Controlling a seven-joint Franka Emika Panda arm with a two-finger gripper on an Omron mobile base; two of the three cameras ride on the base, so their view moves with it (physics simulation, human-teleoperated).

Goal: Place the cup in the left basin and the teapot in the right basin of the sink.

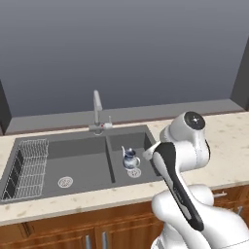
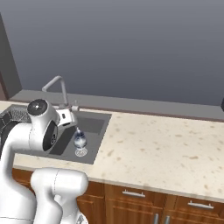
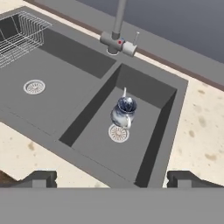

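Above the right basin (image 3: 105, 151) | gripper (image 3: 112, 178) hovers, jaws wide | teapot (image 3: 124, 111) below

Teapot (image 3: 124, 111): glossy blue and white. Sink (image 1: 73, 141): dark grey throughout, each basin with a pale round drain. Faucet (image 1: 98, 109): silver, with a small red dot at its base. Rack (image 1: 29, 168): light grey wire. Counter (image 2: 166, 148): cream, speckled tan. Cabinets (image 2: 175, 203): reddish-brown wood, silver handles. Wall (image 1: 121, 48): plain grey.
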